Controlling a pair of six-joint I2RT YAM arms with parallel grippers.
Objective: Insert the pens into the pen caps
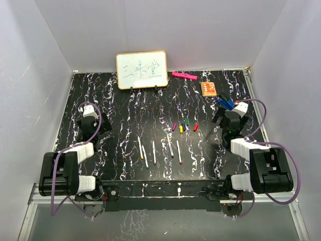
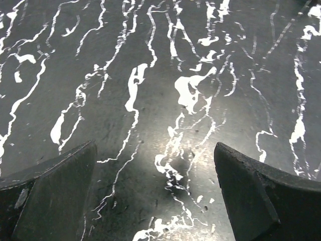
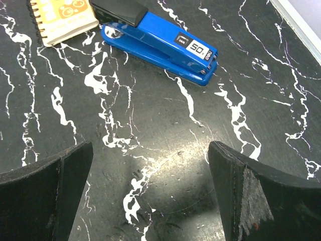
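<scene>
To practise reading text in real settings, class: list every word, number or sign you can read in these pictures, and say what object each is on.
"三味堂", as far as the handwriting can be made out: on the whiteboard.
"50": on the label of the blue stapler; the small word beside it is too small to read.
Spiral notebook: the cover print is cut off and unreadable.

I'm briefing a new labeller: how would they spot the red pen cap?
Start at the whiteboard at the back of the table and come forward to the row of white pens. Just beyond them lies a cluster of tiny caps; the red cap is the rightmost, set slightly apart.
</scene>
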